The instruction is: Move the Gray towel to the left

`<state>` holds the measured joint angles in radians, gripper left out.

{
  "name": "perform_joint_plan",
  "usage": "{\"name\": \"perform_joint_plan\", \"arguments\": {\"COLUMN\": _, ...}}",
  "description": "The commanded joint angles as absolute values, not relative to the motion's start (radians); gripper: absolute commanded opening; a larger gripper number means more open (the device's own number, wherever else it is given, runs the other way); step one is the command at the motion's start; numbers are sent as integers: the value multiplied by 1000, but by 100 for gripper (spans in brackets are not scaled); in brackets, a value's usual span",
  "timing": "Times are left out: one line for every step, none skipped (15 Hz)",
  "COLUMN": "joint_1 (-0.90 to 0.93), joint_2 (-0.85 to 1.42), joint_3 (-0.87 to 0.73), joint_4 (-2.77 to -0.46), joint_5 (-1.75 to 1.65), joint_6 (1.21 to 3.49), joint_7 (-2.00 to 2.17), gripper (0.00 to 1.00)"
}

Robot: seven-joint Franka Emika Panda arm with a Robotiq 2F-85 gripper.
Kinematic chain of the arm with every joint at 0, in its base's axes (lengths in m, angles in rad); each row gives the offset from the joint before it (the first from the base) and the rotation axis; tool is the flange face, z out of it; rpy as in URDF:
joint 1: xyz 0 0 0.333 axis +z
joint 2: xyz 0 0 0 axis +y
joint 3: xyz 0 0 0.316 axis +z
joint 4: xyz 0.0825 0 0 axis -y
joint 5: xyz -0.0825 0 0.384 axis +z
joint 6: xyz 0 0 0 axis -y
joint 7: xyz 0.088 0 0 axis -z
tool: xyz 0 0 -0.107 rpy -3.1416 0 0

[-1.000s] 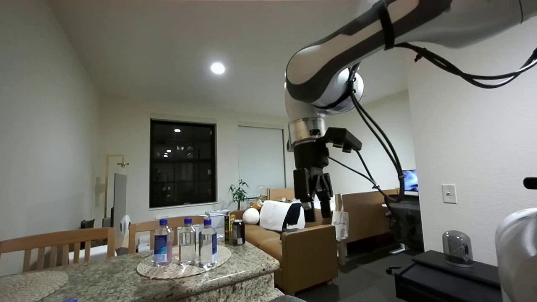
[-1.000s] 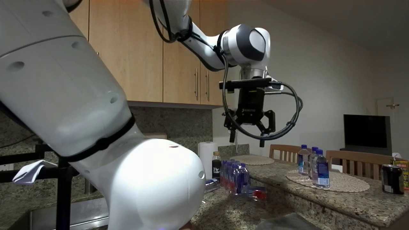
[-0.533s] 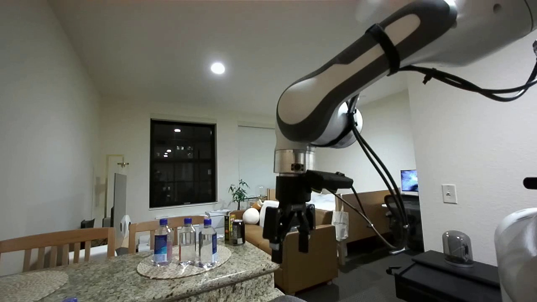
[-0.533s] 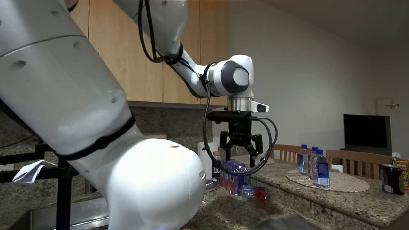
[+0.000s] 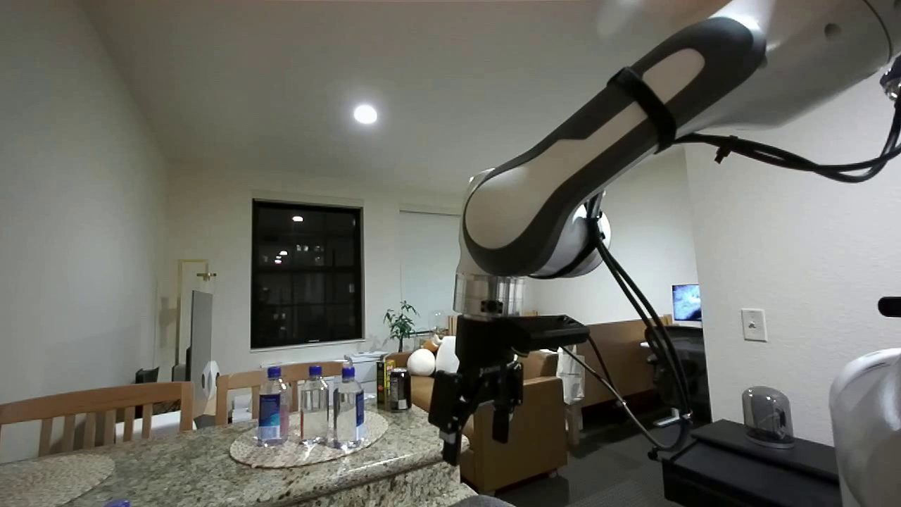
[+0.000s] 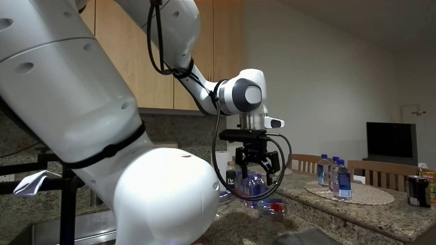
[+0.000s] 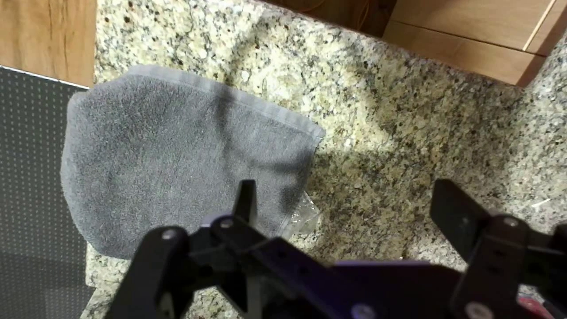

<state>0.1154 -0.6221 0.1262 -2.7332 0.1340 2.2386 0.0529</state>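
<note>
Gray towel [image 7: 168, 164], left of the wrist view, on the desk [image 7: 425, 124] and past its edge; hand [image 7: 345, 188], lower frame, spread wide, empty.

Tan-and-black speckled granite desk [image 7: 376, 110]. Gray terry-cloth towel [image 7: 177, 155] lying flat, side past edge; crinkled clear plastic scrap [image 7: 307, 217] touching it. Farther along, I see: clear blue-capped bottles [image 6: 251, 186] standing clustered, red-marked clear bottle [image 6: 272, 206] lying sideways.
</note>
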Motion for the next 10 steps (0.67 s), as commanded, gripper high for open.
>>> {"name": "perform_joint_plan", "arguments": {"joint_1": 113, "joint_2": -621, "joint_3": 135, "joint_4": -2739, "joint_5": 102, "joint_6": 2261, "joint_7": 71, "gripper": 100}}
{"name": "perform_joint_plan", "arguments": {"joint_1": 115, "joint_2": -614, "joint_3": 137, "joint_4": -2738, "joint_5": 97, "joint_6": 2264, "joint_7": 68, "gripper": 100}}
{"name": "perform_joint_plan", "arguments": {"joint_1": 120, "joint_2": -593, "joint_3": 141, "joint_4": -2734, "joint_5": 95, "joint_6": 2276, "joint_7": 63, "gripper": 100}}
{"name": "perform_joint_plan", "arguments": {"joint_1": 124, "joint_2": -581, "joint_3": 142, "joint_4": -2731, "joint_5": 98, "joint_6": 2282, "joint_7": 63, "gripper": 100}}
{"name": "perform_joint_plan", "arguments": {"joint_1": 129, "joint_2": -563, "joint_3": 147, "joint_4": -2727, "joint_5": 97, "joint_6": 2294, "joint_7": 59, "gripper": 100}}
{"name": "perform_joint_plan", "arguments": {"joint_1": 132, "joint_2": -549, "joint_3": 152, "joint_4": -2725, "joint_5": 96, "joint_6": 2303, "joint_7": 59, "gripper": 100}}
{"name": "perform_joint_plan", "arguments": {"joint_1": 135, "joint_2": -522, "joint_3": 165, "joint_4": -2723, "joint_5": 88, "joint_6": 2324, "joint_7": 64, "gripper": 100}}
{"name": "perform_joint_plan", "arguments": {"joint_1": 132, "joint_2": -499, "joint_3": 178, "joint_4": -2722, "joint_5": 75, "joint_6": 2346, "joint_7": 73, "gripper": 100}}
{"name": "perform_joint_plan", "arguments": {"joint_1": 127, "joint_2": -464, "joint_3": 193, "joint_4": -2719, "joint_5": 60, "joint_6": 2375, "joint_7": 88, "gripper": 100}}
{"name": "perform_joint_plan", "arguments": {"joint_1": 113, "joint_2": -430, "joint_3": 217, "joint_4": -2719, "joint_5": 32, "joint_6": 2418, "joint_7": 119, "gripper": 100}}
